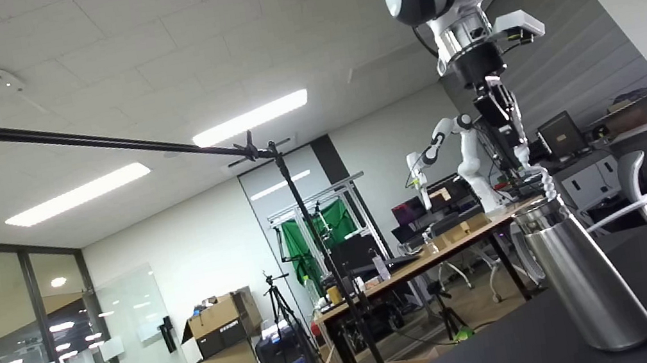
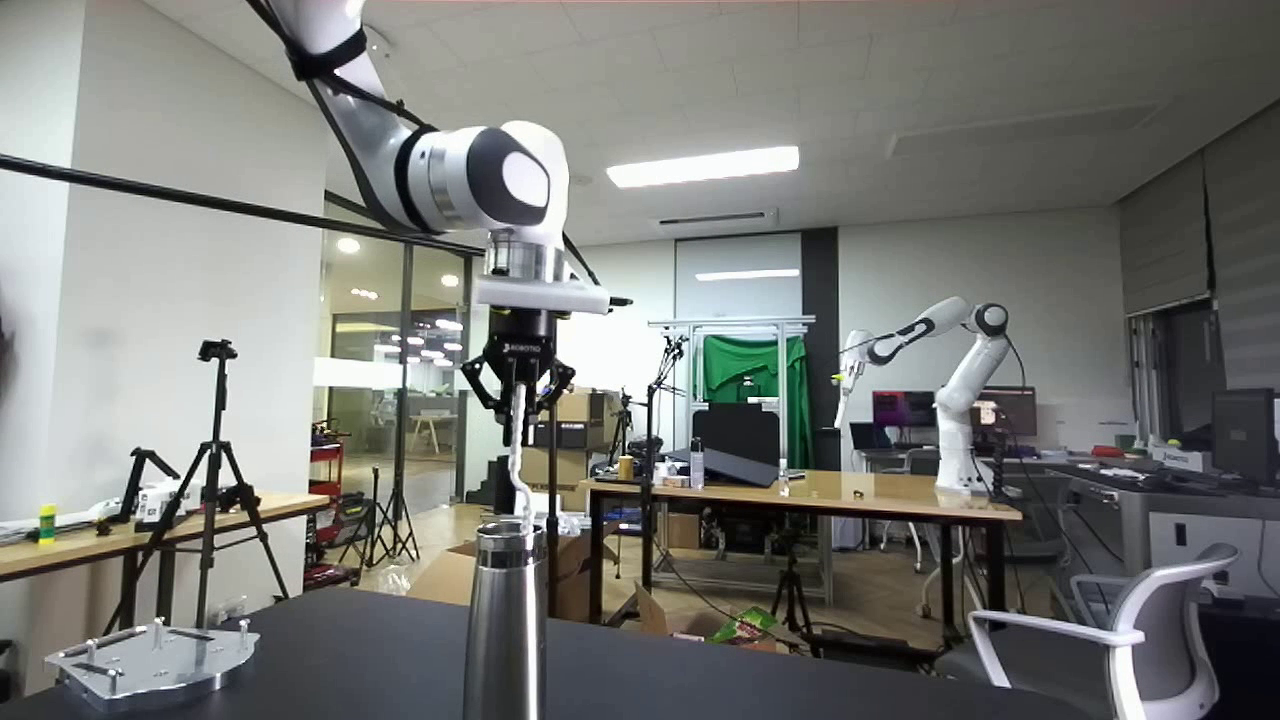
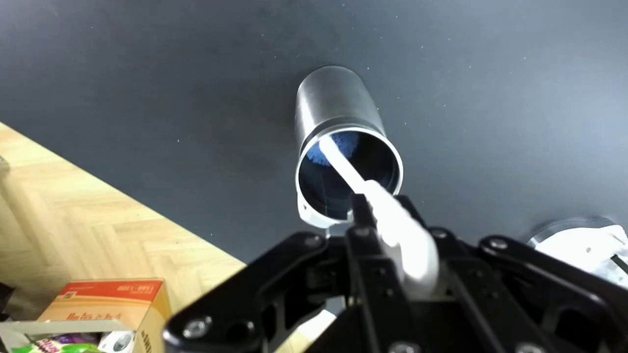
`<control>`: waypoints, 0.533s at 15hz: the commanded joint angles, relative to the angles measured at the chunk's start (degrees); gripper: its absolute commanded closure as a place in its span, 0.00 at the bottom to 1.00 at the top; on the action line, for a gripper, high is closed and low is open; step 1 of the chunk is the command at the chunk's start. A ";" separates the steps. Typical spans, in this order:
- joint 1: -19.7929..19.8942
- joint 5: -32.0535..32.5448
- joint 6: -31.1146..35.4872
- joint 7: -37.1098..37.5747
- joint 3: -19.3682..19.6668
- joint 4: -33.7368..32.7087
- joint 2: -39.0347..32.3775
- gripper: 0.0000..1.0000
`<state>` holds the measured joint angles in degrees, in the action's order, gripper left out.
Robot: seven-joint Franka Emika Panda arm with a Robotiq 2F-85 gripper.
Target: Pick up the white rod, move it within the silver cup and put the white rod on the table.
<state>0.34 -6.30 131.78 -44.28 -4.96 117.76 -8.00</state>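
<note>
The white rod is a brush with a wavy handle; it shows in both exterior views [image 1: 540, 173] [image 2: 517, 450] and in the wrist view [image 3: 405, 235]. My gripper [image 1: 514, 135] [image 2: 517, 420] [image 3: 382, 202] is shut on its handle and points down above the cup. The silver cup [image 1: 593, 288] [image 2: 507, 630] [image 3: 336, 95] stands upright on the black table [image 3: 186, 98]. The rod's lower end passes through the cup's mouth. Blue bristles [image 3: 348, 141] show inside, near the far wall in the wrist view. The rest of the brush head is hidden in the cup.
A metal plate with pegs [image 2: 165, 665] [image 3: 584, 250] lies on the table apart from the cup. The table's edge and wood floor [image 3: 98, 211] lie to the left in the wrist view, with an open cardboard box [image 3: 108, 304] below. A chair [image 2: 1165, 640] stands beyond the table.
</note>
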 commanded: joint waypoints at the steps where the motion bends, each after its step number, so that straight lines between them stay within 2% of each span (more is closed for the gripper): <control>1: 0.10 -0.44 -1.83 -0.32 0.37 -2.75 0.40 0.96; 8: -0.40 -1.74 0.93 -2.21 -1.04 -1.74 -4.87 0.96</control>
<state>0.04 -6.68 131.44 -45.17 -5.23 116.33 -10.55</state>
